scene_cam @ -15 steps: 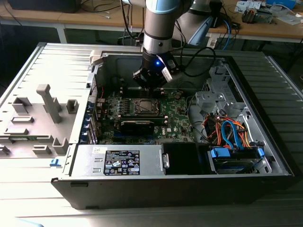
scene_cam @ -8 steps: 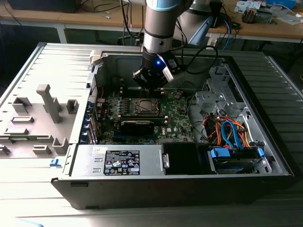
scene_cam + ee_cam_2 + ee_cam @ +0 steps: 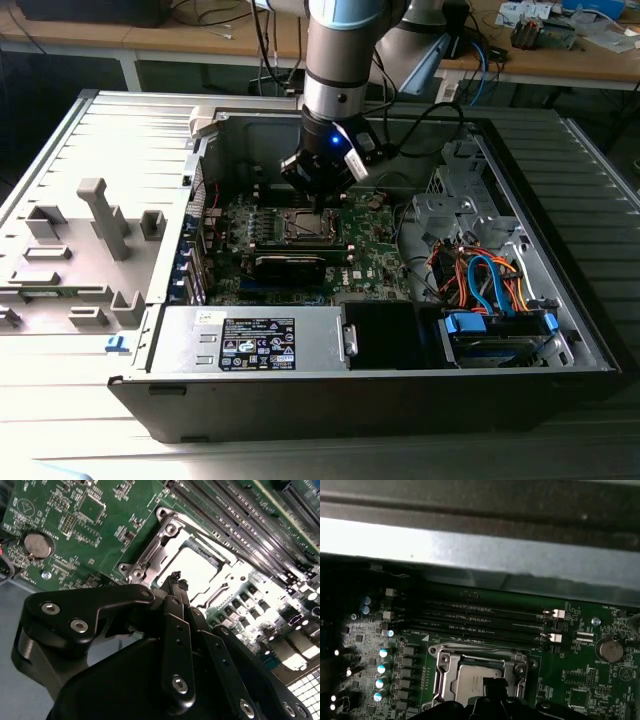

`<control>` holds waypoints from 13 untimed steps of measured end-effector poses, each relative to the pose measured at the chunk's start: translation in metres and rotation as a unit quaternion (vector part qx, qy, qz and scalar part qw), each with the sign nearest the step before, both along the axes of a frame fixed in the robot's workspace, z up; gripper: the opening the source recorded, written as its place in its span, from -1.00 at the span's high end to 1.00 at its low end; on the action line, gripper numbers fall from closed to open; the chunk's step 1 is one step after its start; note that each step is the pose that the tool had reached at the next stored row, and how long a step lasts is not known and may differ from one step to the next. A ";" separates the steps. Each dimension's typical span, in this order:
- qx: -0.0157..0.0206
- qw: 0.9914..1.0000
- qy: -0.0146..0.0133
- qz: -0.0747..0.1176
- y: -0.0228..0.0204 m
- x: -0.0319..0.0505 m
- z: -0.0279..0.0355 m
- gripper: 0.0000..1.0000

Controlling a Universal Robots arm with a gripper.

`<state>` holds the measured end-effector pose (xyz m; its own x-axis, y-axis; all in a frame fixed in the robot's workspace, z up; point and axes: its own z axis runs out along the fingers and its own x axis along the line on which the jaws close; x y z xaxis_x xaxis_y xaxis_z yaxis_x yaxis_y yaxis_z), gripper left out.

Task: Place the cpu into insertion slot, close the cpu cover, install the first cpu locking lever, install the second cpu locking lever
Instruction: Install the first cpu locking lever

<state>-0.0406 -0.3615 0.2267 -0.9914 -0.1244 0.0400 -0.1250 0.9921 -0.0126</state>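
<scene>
One step of four looks done from here: the cpu (image 3: 192, 570) sits flat in the insertion slot (image 3: 477, 672), its pale face showing in both wrist views. I have the gripper (image 3: 176, 580) right above it, fingertips pinched together with nothing between them, tips just over the chip's near edge. I can't tell whether they touch it.

The cpu cover (image 3: 150, 550) reads to me as the silvery frame around the chip. In the second wrist view it seems to lie flat around the cpu, but glare washes out that side, so I'd call it probably down, not confirmed.

Locking levers: I can't pick out either one clearly near the jaws, so I count both as not installed.

In the exterior view the arm stands over the green board (image 3: 375, 255) inside the open computer case (image 3: 560, 300), gripper low at the socket. Memory slots (image 3: 480, 622) lie just beyond the jaws, coin battery (image 3: 38, 545) off to one side.
</scene>
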 end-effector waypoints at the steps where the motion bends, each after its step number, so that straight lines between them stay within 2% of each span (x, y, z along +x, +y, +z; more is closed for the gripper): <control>1: 0.000 1.000 0.000 0.000 -0.0002 0.0000 0.0012 0.79; 4: 0.000 1.000 0.000 0.000 -0.0004 0.0000 0.0073 0.79; 13: 0.000 1.000 0.000 0.000 -0.0004 0.0000 0.0080 0.79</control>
<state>-0.0405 -0.3618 0.2347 -0.9914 -0.1245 0.0398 -0.1251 0.9921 -0.0124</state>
